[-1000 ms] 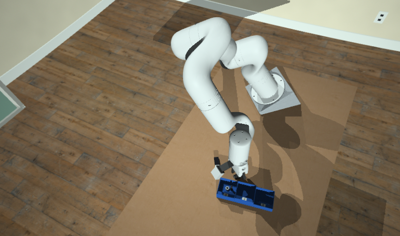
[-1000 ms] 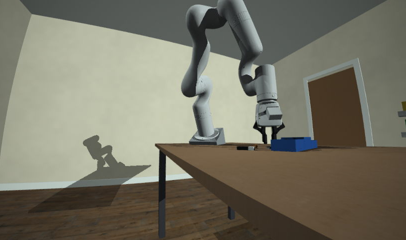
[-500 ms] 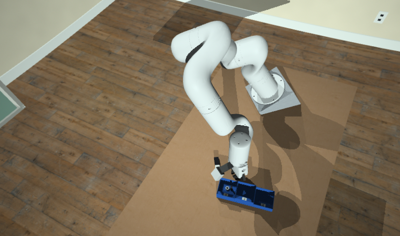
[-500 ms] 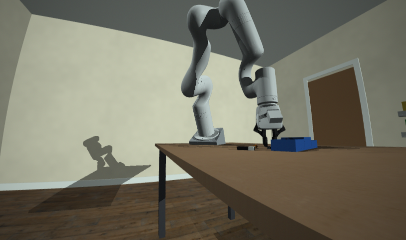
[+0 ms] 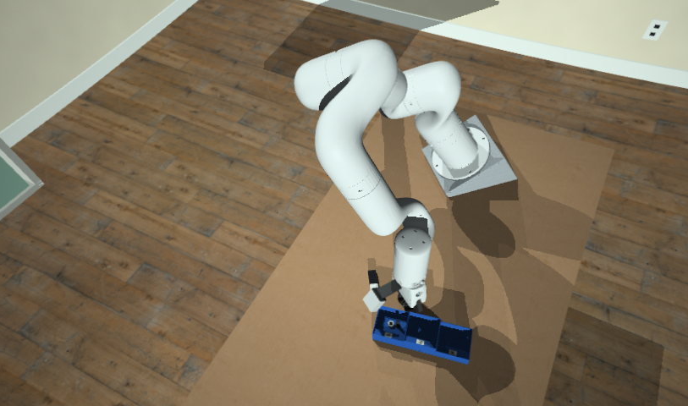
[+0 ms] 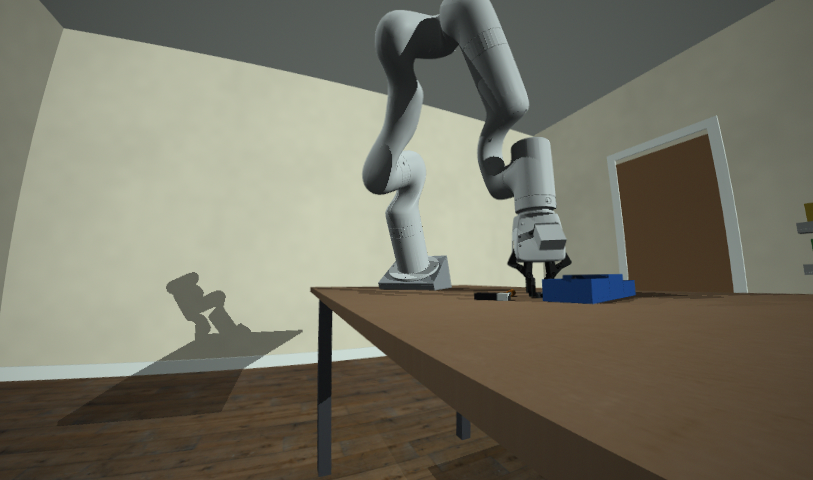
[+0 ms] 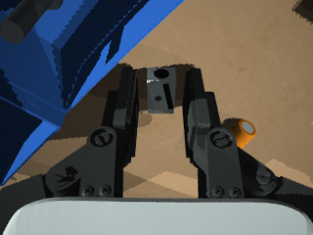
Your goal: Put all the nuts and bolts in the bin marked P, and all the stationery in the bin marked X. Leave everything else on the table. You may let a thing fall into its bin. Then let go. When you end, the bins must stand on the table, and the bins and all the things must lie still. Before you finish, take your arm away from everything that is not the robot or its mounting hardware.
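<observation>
My gripper (image 7: 160, 87) is low over the table, right beside the blue bin row (image 7: 72, 39). Its fingers stand partly open on either side of a small grey sharpener-like block (image 7: 159, 89) that lies on the table; they do not press on it. In the top view the gripper (image 5: 410, 301) is at the far side of the bin row (image 5: 421, 337), which has three compartments. A dark bolt (image 7: 29, 10) lies in the left compartment and also shows in the top view (image 5: 391, 324). I cannot read the bin marks.
A small orange cylinder (image 7: 245, 132) lies on the table just right of the right finger. In the exterior view a black pen-like thing (image 6: 492, 295) lies left of the gripper (image 6: 538, 290) and the bin row (image 6: 587, 287). The arm's base (image 5: 465, 161) stands behind.
</observation>
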{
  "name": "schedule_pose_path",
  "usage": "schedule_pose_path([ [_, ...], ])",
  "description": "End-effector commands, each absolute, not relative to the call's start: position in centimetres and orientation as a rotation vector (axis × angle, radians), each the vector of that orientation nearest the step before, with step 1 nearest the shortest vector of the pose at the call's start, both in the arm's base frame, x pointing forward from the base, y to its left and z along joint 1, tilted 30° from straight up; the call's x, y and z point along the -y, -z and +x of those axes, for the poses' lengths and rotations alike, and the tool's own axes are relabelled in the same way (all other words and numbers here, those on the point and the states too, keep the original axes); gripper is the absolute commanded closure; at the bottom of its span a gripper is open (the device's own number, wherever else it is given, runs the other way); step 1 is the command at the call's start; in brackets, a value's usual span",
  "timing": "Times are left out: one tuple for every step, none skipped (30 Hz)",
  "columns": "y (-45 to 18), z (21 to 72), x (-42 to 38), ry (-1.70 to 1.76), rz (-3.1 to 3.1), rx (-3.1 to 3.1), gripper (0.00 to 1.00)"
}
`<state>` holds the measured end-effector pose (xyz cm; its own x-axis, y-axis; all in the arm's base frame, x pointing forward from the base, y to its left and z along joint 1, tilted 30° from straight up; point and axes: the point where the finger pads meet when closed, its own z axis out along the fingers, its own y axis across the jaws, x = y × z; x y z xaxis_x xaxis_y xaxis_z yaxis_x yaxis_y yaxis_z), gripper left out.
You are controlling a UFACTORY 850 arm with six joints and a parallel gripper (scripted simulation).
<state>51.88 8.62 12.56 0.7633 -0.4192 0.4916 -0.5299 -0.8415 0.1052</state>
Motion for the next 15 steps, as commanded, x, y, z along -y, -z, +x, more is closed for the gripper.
schedule_pose_path([
  [-12.6,51.92,-8.65,-0.678,2.722,0.745,0.71],
  [-12.6,51.92,-8.65,-0.678,2.722,0.745,0.71],
  [-12.6,51.92,-8.65,-0.678,2.722,0.745,1.0],
  [-12.6,51.92,-8.65,-0.678,2.722,0.745,1.0],
  [-12.6,51.92,-8.65,-0.678,2.722,0.745,1.0],
  [-12.6,51.91,-8.65,-0.678,2.722,0.745,1.0],
  [-12.6,51.91,-8.65,-0.678,2.722,0.745,1.0],
  [-12.61,51.92,-8.65,-0.678,2.722,0.745,1.0],
  [-12.61,51.92,-8.65,-0.678,2.722,0.745,1.0],
  [-12.61,51.92,-8.65,-0.678,2.722,0.745,1.0],
  [-12.61,51.92,-8.65,-0.678,2.722,0.745,1.0],
  [-12.61,51.92,-8.65,-0.678,2.722,0.745,1.0],
  [-12.61,51.92,-8.65,-0.678,2.722,0.745,1.0],
  [-12.61,51.92,-8.65,-0.678,2.722,0.745,1.0],
  [-12.61,51.92,-8.65,-0.678,2.722,0.745,1.0],
])
